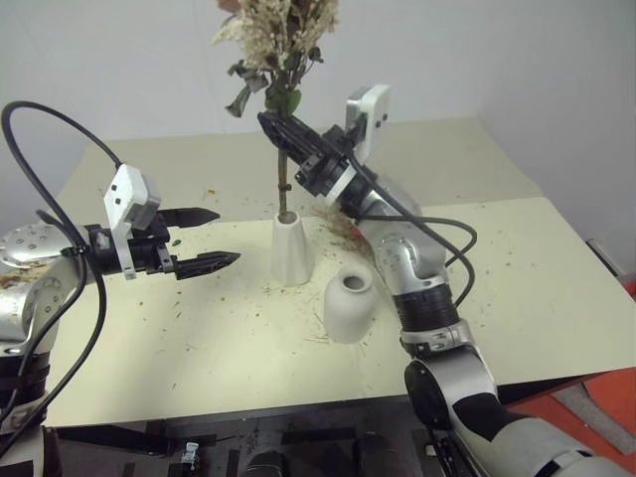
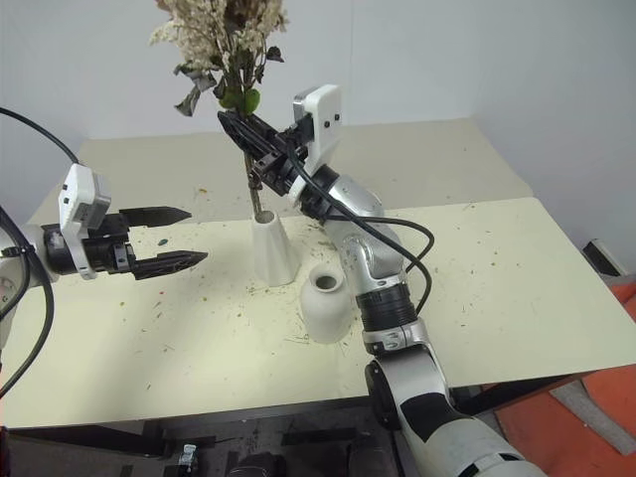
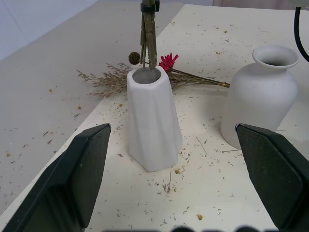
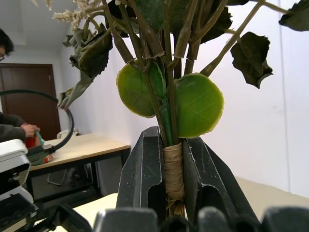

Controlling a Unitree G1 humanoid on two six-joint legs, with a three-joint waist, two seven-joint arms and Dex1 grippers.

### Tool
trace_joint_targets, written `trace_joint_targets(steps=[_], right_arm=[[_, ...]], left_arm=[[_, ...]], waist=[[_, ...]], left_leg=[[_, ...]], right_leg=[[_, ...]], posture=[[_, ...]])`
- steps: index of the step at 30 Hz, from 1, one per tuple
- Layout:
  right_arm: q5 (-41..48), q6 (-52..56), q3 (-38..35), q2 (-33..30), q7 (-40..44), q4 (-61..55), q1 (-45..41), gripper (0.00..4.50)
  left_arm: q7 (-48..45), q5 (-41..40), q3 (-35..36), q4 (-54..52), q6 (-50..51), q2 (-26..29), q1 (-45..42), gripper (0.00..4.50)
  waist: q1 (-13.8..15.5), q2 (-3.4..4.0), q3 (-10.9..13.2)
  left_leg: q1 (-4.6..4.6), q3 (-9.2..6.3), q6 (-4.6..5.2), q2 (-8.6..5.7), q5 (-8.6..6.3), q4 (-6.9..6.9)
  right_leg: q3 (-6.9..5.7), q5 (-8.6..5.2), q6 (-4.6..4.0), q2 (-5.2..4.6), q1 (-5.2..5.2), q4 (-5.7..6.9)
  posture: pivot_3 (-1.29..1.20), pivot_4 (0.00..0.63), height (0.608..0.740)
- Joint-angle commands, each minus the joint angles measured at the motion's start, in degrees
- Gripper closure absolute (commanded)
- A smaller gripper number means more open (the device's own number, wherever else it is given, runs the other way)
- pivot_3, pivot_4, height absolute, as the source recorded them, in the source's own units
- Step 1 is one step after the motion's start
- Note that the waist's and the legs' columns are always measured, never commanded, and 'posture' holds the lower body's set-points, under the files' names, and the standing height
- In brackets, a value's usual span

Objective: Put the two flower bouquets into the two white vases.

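Cream bouquet (image 1: 279,40) stands upright over the tall vase (image 1: 290,250) mid-table, stems (image 1: 283,194) entering its mouth, right gripper (image 1: 281,132) clamped on them above. The squat vase (image 1: 349,305) sits nearer the table's (image 1: 517,288) front edge; the left gripper (image 1: 204,238) hangs open beside them.

Left wrist view: the tan bouquet (image 3: 145,77) lies flat behind the tall vase.

Right wrist view: both fingers (image 4: 145,174) pinch the twine-wrapped stems.

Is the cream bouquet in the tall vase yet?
Partly in: the cream bouquet stands upright in the right gripper, its stem tips just inside the tall vase mouth.
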Motion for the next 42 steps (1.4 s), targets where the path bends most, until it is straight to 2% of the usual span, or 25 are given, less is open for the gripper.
trace_joint_targets(steps=[1, 10, 28, 42], right_arm=[[0.4, -1.8, -0.7, 0.1, 0.3, 0.3, -1.9, 4.25], [-0.7, -4.2, -1.0, 0.1, 0.6, 6.0, -3.0, 4.25], [-3.7, -6.3, 1.4, 0.6, 1.9, 7.8, 1.1, 4.25], [-5.6, -8.8, 1.8, 1.9, 2.5, 12.5, 1.0, 4.25]], left_arm=[[0.0, -0.9, 1.6, -0.7, -0.1, 1.3, -1.2, 0.00], [0.4, -1.2, 2.2, -1.7, 0.4, 1.3, -0.5, 0.00], [1.1, -1.3, 3.0, -2.5, 0.8, 1.4, 0.3, 0.00], [1.2, -1.2, 3.0, -2.4, 0.9, 1.5, 0.0, 0.00]], waist=[[0.0, 0.00, 0.0], [0.0, 0.00, 0.0], [0.0, 0.00, 0.0], [0.0, 0.00, 0.0]], left_leg=[[0.00, 0.00, 0.00, 0.00, 0.00, 0.00], [0.00, 0.02, 0.00, 0.00, 0.00, 0.00], [-0.01, 0.02, 0.00, 0.00, 0.00, -0.01], [0.00, 0.02, 0.00, 0.01, 0.00, -0.01]], right_leg=[[0.00, 0.00, 0.00, 0.00, 0.00, 0.00], [0.00, 0.00, 0.00, 0.00, 0.00, 0.00], [0.00, 0.00, 0.00, 0.00, 0.00, 0.00], [0.00, 0.00, 0.00, 0.01, 0.00, 0.00]], posture=[[0.00, 0.150, 0.740], [0.00, 0.150, 0.740], [0.00, 0.150, 0.740], [0.00, 0.150, 0.740]])
